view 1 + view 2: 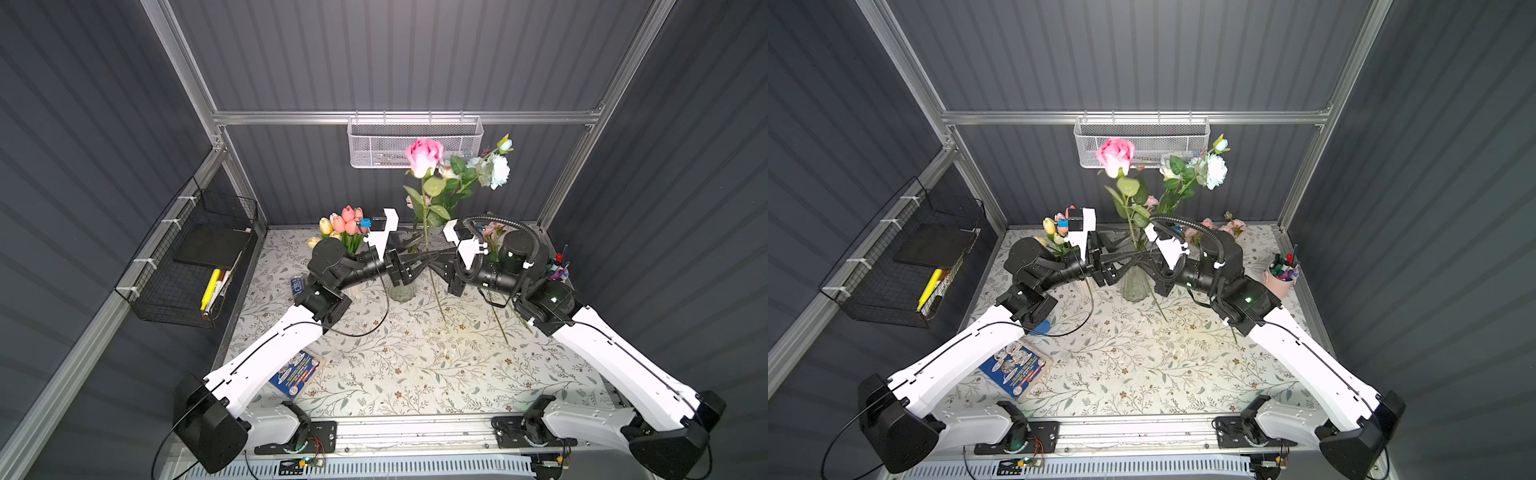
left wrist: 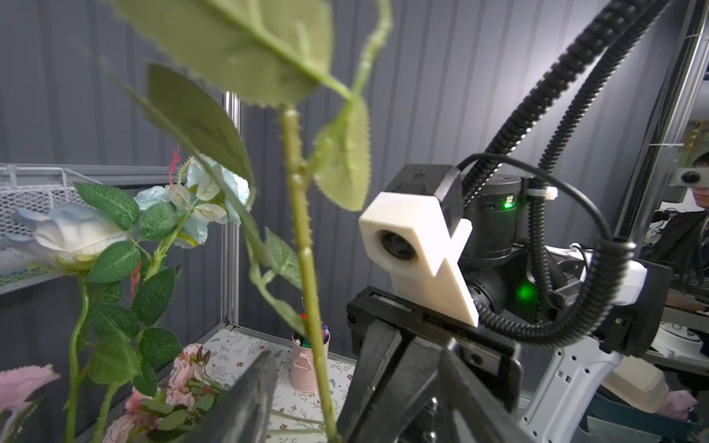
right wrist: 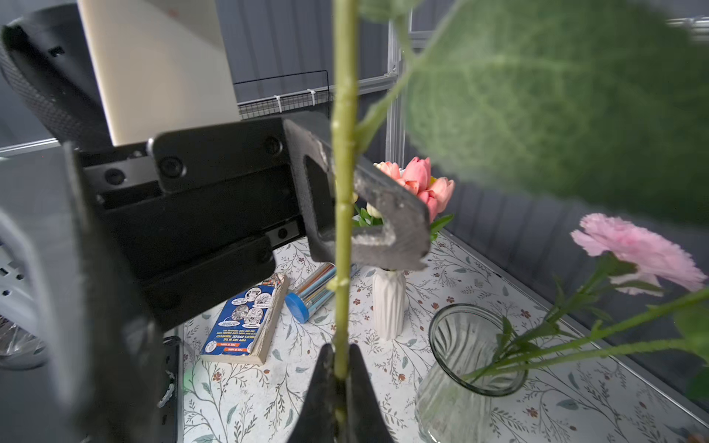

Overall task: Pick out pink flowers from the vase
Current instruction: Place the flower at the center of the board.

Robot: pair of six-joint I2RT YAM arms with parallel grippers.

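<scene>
The pink rose on a long green plastic stem point(image 1: 424, 156) stands nearly upright in the air, with its bloom high above the two arms. Its lower end hangs free over the flower-printed table point(image 1: 415, 365), beside the ribbed clear glass vase point(image 1: 402, 291) and not inside it. The right gripper point(image 3: 339, 368) is closed tightly on the stem. The left gripper point(image 1: 417, 259) is open. In the right wrist view its jaws stand wide apart, and the stem seems to pass between them, a little nearer to the bloom. So the long axis runs through both claws. I judge that the left one must draw back sideways, across the stem, before the right one carries the rose away.
</scene>
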